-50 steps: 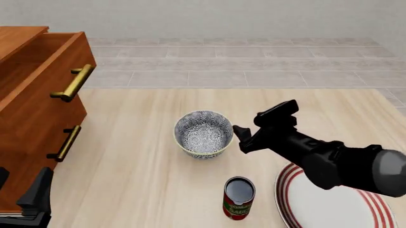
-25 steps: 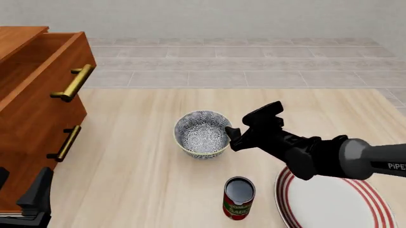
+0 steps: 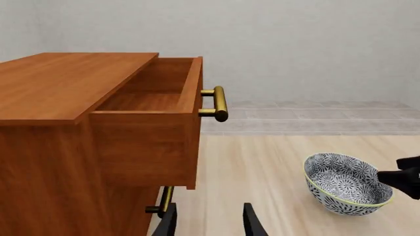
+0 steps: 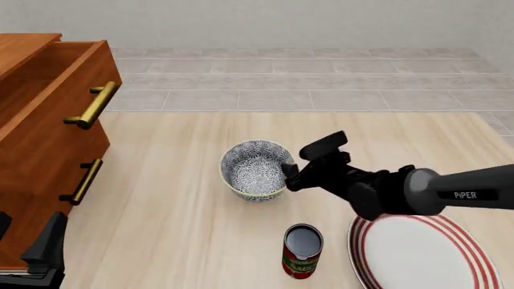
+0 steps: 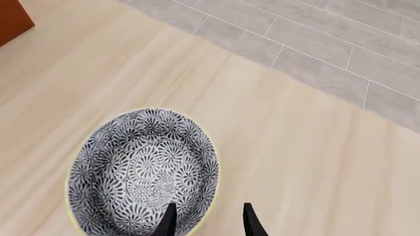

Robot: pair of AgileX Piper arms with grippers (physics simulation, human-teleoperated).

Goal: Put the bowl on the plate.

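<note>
The bowl (image 4: 254,168), blue-grey floral with a cream rim, stands upright on the table centre; it also shows in the wrist views (image 5: 141,169) (image 3: 345,184). My right gripper (image 4: 289,173) is open at the bowl's right side. In the right wrist view (image 5: 208,223) one finger is over the bowl's inside and the other outside, so the rim lies between them. The white plate (image 4: 418,256) with red rings lies at the front right, partly under the right arm. My left gripper (image 4: 28,247) (image 3: 208,226) rests open and empty at the front left.
A red can (image 4: 303,250) stands upright between bowl and plate, near the front edge. A wooden dresser (image 4: 48,132) with brass handles fills the left side; its top drawer (image 3: 157,93) is pulled open. Tiled floor lies beyond the table's far edge.
My right gripper has moved left and lower, from beside the bowl to straddling its right rim. The bowl, can, plate and left arm have not moved.
</note>
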